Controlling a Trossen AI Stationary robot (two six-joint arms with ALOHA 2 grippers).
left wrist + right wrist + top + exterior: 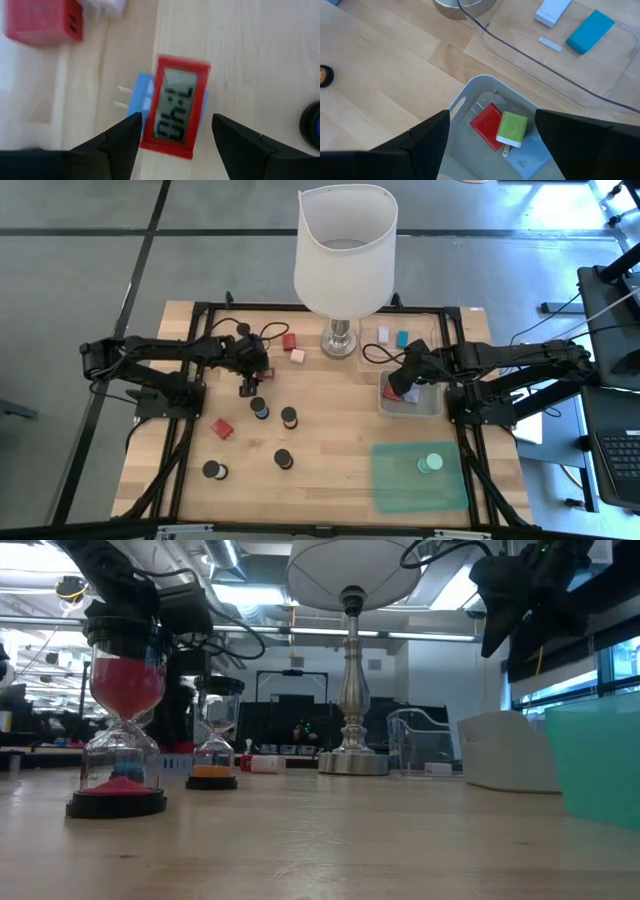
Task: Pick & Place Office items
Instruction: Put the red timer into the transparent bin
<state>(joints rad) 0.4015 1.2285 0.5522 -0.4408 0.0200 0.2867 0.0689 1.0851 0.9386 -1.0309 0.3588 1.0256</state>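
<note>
A robotics lab or workshop: the wooden table (330,450) stands on a bare grey concrete floor (80,270), with a laptop (612,460) on a stand beside it. Behind, the low view shows exposed ceiling ducts (225,560), strip lights (330,632), dark monitors (290,725) and cluttered benches (40,740) across an open room

Pale, smooth wooden desk (330,450); polished metal lamp base (340,340); matt white cloth shade (345,245); glossy red plastic clock (175,107).
</note>
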